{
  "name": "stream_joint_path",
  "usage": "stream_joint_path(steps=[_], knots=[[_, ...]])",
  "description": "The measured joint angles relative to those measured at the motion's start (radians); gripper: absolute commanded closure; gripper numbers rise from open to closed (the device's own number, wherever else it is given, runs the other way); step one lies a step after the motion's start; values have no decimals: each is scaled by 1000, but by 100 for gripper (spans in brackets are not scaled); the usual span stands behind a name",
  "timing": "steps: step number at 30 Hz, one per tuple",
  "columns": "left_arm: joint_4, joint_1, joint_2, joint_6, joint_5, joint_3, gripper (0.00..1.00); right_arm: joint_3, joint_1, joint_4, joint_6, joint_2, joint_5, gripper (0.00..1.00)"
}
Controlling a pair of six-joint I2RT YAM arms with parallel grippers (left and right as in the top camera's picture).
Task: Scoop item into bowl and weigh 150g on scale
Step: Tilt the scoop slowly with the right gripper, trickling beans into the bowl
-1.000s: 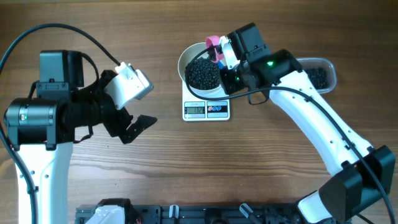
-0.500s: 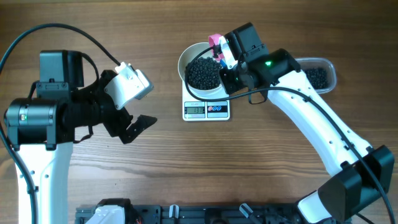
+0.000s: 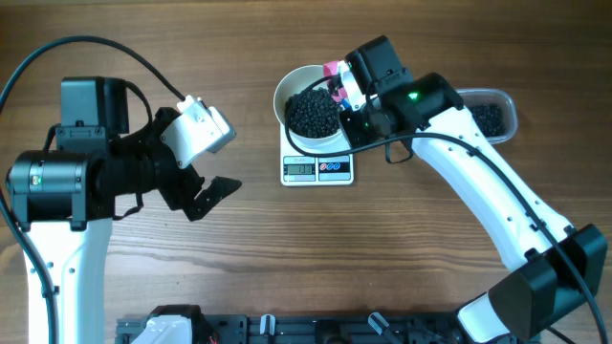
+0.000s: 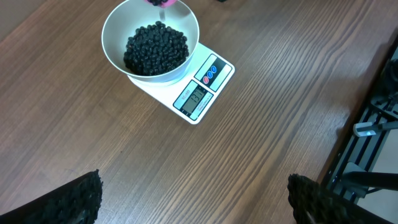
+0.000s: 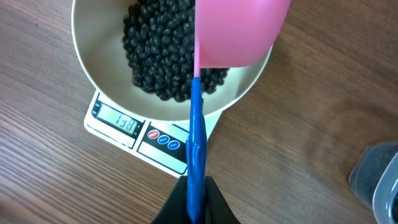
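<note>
As the right gripper (image 5: 194, 198) clenches its blue handle (image 5: 195, 143), the scoop (image 5: 214, 56) points straight away, pink cup (image 5: 245, 28) tilted over the bead-filled bowl (image 5: 93, 68); left gripper (image 4: 196, 202) gapes.

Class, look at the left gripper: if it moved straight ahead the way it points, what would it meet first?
Most likely the bead-filled bowl on the small flat white rectangular scale. The open left gripper holds nothing, but depth is hard to judge.

Wood-grain table (image 3: 239, 268), smooth bowl (image 4: 115, 37), plastic scoop (image 5: 242, 31)
</note>
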State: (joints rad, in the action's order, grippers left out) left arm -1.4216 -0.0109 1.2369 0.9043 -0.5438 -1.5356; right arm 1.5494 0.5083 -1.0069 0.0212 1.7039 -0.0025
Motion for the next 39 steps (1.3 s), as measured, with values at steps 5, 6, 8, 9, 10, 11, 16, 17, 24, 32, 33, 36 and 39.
stream_joint_path(steps=[5, 6, 8, 9, 10, 11, 16, 17, 24, 32, 33, 36, 39], knots=[[0, 0, 0, 0, 0, 0, 0, 10, 0, -3, 1, 0, -3, 95], [0, 0, 0, 0, 0, 0, 0, 10, 0, -4, 1, 1, -4, 95], [0, 0, 0, 0, 0, 0, 0, 10, 0, -7, 1, 2, -13, 95], [0, 0, 0, 0, 0, 0, 0, 11, 0, -8, 5, 2, -17, 96], [0, 0, 0, 0, 0, 0, 0, 11, 0, -11, 8, 2, -20, 96], [0, 0, 0, 0, 0, 0, 0, 11, 0, -18, 8, 2, -22, 95], [0, 0, 0, 0, 0, 0, 0, 11, 0, -27, 8, 6, -24, 96], [0, 0, 0, 0, 0, 0, 0, 11, 0, -30, 8, 6, -24, 96], [0, 0, 0, 0, 0, 0, 0, 11, 0, -40, 40, 11, -43, 96], [0, 0, 0, 0, 0, 0, 0, 11, 0, -8, 113, 12, -130, 96], [0, 0, 0, 0, 0, 0, 0, 11, 0, -4, 122, 12, -141, 96], [0, 0, 0, 0, 0, 0, 0, 11, 0, -2, 151, 12, -165, 95], [0, 0, 0, 0, 0, 0, 0, 11, 0, -2, 165, 12, -169, 96]])
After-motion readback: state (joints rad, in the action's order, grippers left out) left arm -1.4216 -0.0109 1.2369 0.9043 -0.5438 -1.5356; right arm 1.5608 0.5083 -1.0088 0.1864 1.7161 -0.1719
